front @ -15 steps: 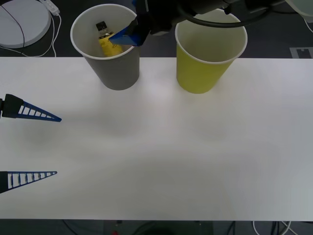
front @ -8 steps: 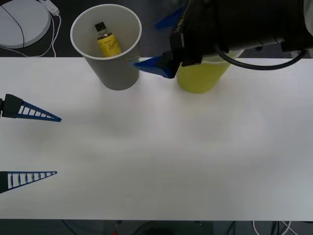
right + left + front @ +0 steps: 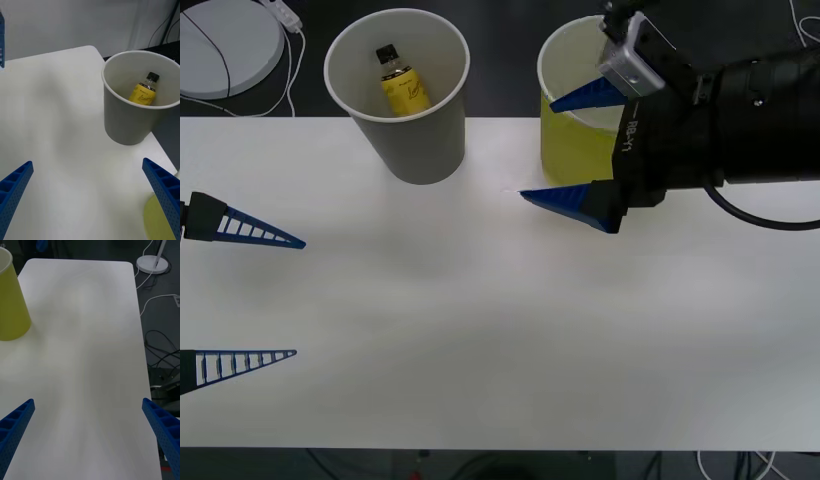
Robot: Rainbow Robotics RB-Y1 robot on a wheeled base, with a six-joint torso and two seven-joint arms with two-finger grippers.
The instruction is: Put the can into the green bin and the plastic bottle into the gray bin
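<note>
Two cups stand at the far edge of your white table (image 3: 500, 330), and the plastic bottle (image 3: 398, 84) already sits inside the gray bin (image 3: 415, 140), leaning against its wall with the black cap uppermost. The right wrist view confirms it down in that gray cup. No can is visible on the table, and you cannot see into the green bin (image 3: 575, 150) well enough to tell whether one lies there.

Your right gripper (image 3: 565, 148) hangs in front of the green bin with its jaws spread wide and nothing between them; one blue finger crosses the cup's rim in the front view, the other points out over the tabletop beside its base. Your left gripper (image 3: 270, 297) waits at the table's left side, also spread and empty.

The risk here is the green bin: the right arm is close enough that a sideways move could catch the light paper cup with a finger and tip it. Lifting clear before swinging seems the safer choice.
</note>
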